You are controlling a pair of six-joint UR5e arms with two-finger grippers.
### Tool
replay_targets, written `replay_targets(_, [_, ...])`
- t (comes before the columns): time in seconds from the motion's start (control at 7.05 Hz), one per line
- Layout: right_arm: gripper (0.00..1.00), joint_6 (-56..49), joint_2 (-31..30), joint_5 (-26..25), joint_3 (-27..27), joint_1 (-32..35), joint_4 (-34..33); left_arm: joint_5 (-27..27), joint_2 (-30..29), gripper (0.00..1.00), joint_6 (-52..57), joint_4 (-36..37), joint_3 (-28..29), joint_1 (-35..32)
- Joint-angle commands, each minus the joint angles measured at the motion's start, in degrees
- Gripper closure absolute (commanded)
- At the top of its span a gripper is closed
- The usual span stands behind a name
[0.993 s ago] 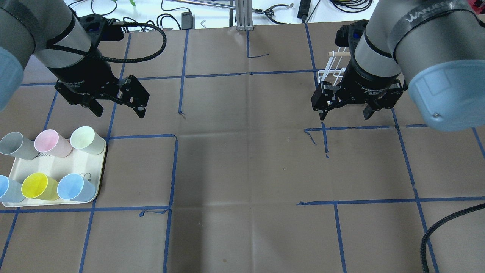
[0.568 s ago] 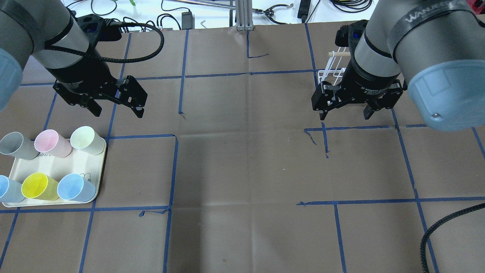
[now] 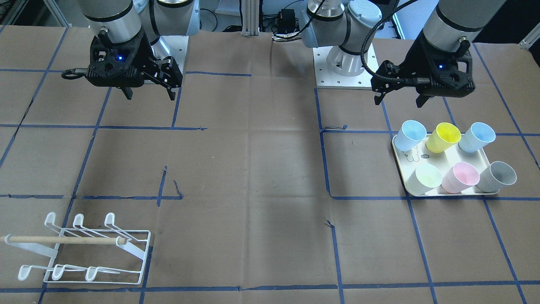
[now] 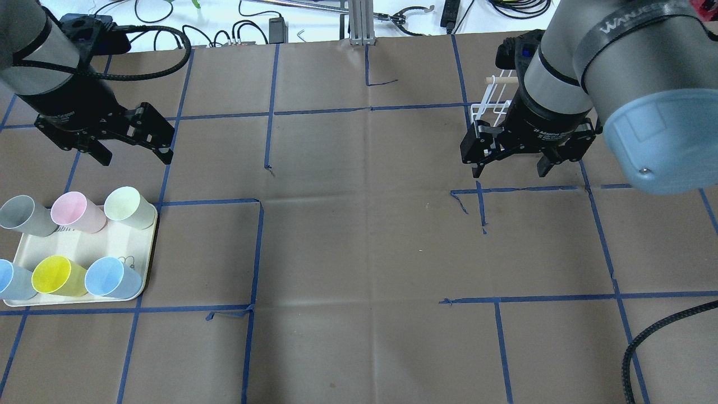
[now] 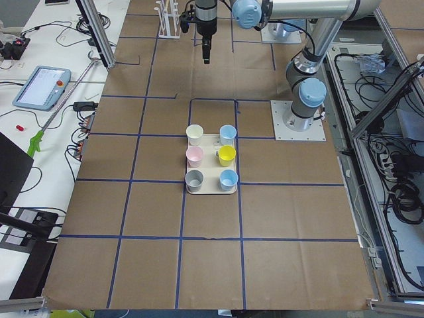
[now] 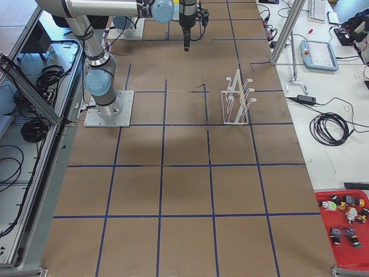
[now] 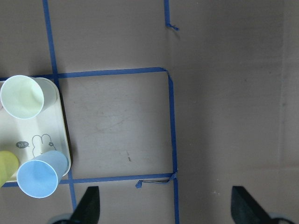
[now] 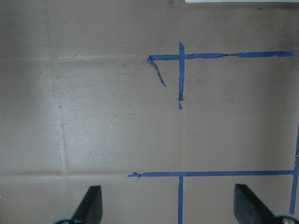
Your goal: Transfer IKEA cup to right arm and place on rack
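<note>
Brown table [image 4: 359, 252], blue tape grid [image 4: 213, 201]

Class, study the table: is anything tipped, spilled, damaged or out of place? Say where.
Nothing tipped or spilled: the cups stand upright on the tray, the rack upright too. One flaw: a blue tape strip lies peeled askew at the grid corner below the right gripper.

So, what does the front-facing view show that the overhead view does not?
Only front-facing: the whole rack, six prongs and wooden bar, and the arms' base plates. Only overhead: cables beyond the table; there the right arm hides most of the rack. Both: the tray with six cups, and the left gripper and right gripper, open and empty.
</note>
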Motion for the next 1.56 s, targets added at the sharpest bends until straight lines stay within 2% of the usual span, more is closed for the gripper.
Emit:
replay_targets(0.0, [0.00, 0.07, 0.00, 0.20, 0.00, 0.08, -1.37, 1.16, -0.31, 0.01, 9.08, 0.02, -0.20, 7.75])
replay_targets(0.28, [0.00, 0.59, -0.09, 0.37, 0.61, 0.08, -5.04, 1.07, -1.19, 0.01, 18.31, 3.95, -1.68, 15.06])
replay_targets(0.43, [0.00, 0.77, -0.26, 0.29, 3.14, 0.16, -8.90, 1.16, -1.19, 0.01, 20.70, 8.50, -4.22, 15.87])
replay_targets(0.71, [0.00, 0.86, -1.05, 0.29, 8.16, 0.25, -18.74, 0.81, -1.72, 0.01, 20.38, 12.06, -7.14, 15.88])
replay_targets(0.85, [0.00, 1.38, -0.88, 0.29, 8.26, 0.25, -19.04, 0.46, -3.03, 0.01, 19.85, 12.06, -7.06, 15.88])
replay_targets(1.14, [0.00, 4.00, -0.44, 0.37, 8.26, 0.25, -19.39, 0.46, -8.46, 0.01, 15.47, 16.52, -7.14, 15.36])
replay_targets(1.42, [0.00, 13.28, -0.18, 0.46, 9.05, 0.25, -28.49, 0.37, -11.91, 0.01, 14.75, 20.21, -8.63, 15.09])
